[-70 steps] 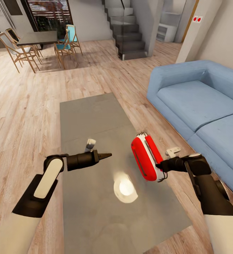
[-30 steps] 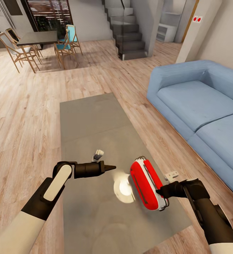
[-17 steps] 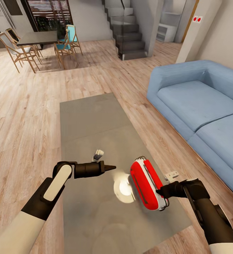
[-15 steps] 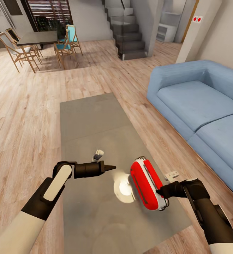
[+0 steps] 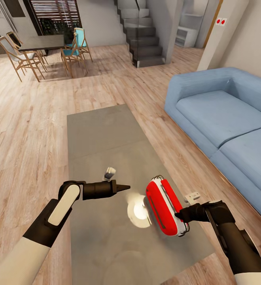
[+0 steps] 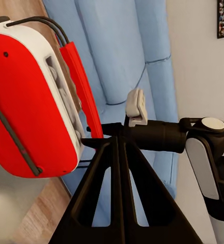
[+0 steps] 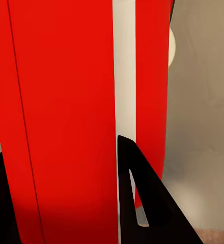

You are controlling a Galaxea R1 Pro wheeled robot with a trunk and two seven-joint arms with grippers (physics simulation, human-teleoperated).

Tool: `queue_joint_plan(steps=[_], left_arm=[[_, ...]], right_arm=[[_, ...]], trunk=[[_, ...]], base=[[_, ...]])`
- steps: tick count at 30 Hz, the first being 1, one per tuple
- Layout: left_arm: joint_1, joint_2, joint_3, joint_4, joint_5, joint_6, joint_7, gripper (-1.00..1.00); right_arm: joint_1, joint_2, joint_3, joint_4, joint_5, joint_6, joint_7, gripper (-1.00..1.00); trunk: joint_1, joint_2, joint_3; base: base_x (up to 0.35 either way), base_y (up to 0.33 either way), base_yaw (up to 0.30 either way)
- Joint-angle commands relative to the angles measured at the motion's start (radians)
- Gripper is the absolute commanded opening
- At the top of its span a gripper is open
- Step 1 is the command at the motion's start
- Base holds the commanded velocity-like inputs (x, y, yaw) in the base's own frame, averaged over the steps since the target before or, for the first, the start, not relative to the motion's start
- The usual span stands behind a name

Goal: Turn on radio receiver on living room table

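Lowered and drawn nearer since two seconds back, then held motionless for the last second: radio receiver (image 5: pixel 165 206) pinched at its near right end by the right gripper (image 5: pixel 180 216), tilted on edge just above the near right part of the table (image 5: pixel 103 134) (contact with the top impossible to tell). Left gripper (image 5: pixel 123 187) pressed together to a point, aimed at the radio's left face, close but apart; also drawn nearer. Judged as a pause before a poke at the switch, radio steadied for it. No brand, label or legible writing on the radio; two small red round dots on far wall plates (image 5: pixel 221 21), unreadable.
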Motion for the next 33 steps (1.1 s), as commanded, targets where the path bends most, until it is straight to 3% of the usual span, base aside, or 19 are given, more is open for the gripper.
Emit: queue_joint_plan(steps=[1,33], left_arm=[[0.0,0.0,0.0,0.0,0.0,0.0,0.0,-1.0],[0.0,0.0,0.0,0.002,0.0,0.0,0.0,-1.0]], right_arm=[[0.0,0.0,0.0,0.0,-0.007,0.001,0.0,-1.0],[0.0,-0.002,-0.001,-0.009,-0.007,0.001,0.003,-1.0]], trunk=[[0.0,0.0,0.0],[0.0,0.0,0.0]], base=[[0.0,0.0,0.0],[0.0,0.0,0.0]])
